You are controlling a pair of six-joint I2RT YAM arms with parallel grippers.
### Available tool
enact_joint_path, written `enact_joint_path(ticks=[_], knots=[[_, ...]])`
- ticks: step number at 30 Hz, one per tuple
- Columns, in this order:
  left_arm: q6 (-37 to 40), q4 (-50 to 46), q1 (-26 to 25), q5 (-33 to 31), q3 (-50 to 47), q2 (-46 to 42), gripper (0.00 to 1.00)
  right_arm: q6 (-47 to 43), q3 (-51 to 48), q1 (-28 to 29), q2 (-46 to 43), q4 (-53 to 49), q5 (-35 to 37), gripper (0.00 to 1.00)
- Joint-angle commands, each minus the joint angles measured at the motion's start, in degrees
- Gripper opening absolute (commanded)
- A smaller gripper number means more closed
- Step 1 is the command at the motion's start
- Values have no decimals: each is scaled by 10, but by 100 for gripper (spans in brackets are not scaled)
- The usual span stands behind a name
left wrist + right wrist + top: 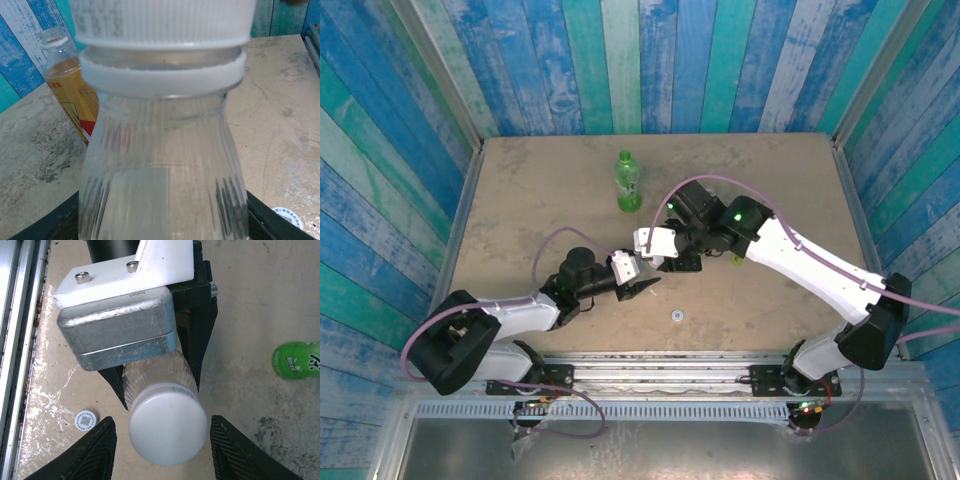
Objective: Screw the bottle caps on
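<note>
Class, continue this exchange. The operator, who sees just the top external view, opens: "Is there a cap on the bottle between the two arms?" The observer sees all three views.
Observer: Yes. In the right wrist view a white cap sits on the clear bottle.
Operator: Is the right end effector gripping that cap?
Observer: Not yet. The right end effector has its fingers on either side of the cap, with a gap on each side.
Operator: Where is the third bottle?
Observer: The left wrist view shows an amber bottle standing behind the clear one, with its neck uncapped.
</note>
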Motion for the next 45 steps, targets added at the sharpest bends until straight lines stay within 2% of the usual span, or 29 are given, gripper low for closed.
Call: enact_joint_path(ticks=[1, 4, 10, 13, 20, 24, 26, 29, 31, 34, 38, 42, 45], knots=[[5, 0, -3, 9, 7, -23, 31, -22, 13, 3, 7, -19, 9, 50], [5, -1, -3, 10, 7, -23, 31, -21, 13, 2, 10, -22, 9, 44], [1, 4, -3, 8, 7, -23, 31, -15, 11, 3, 14, -24, 13, 43], [-8, 25, -3, -10, 6, -42, 31, 37, 19, 3, 17, -22, 30, 39], [-17, 94, -7, -87, 27, -10, 31, 260, -29, 2, 3, 54, 98, 39], [16, 97, -23, -139, 42, 4, 32, 427, -43, 2, -13, 94, 136, 36], [35, 94, -30, -169, 48, 10, 32, 555, -44, -1, -12, 99, 179, 31], [61, 83, -41, -209, 56, 19, 31, 687, -43, -11, -5, 97, 156, 27], [62, 87, -42, -214, 53, 21, 31, 706, -43, -13, -1, 97, 145, 28], [61, 78, -42, -212, 49, 18, 32, 659, -52, -17, -10, 106, 130, 40], [64, 60, -42, -198, 41, 3, 32, 471, -72, -17, -46, 117, 100, 62], [75, 14, -43, -175, 43, -16, 33, 301, -96, -18, -99, 125, 102, 68], [93, -18, -42, -159, 41, -23, 33, 184, -116, -16, -135, 125, 61, 72]])
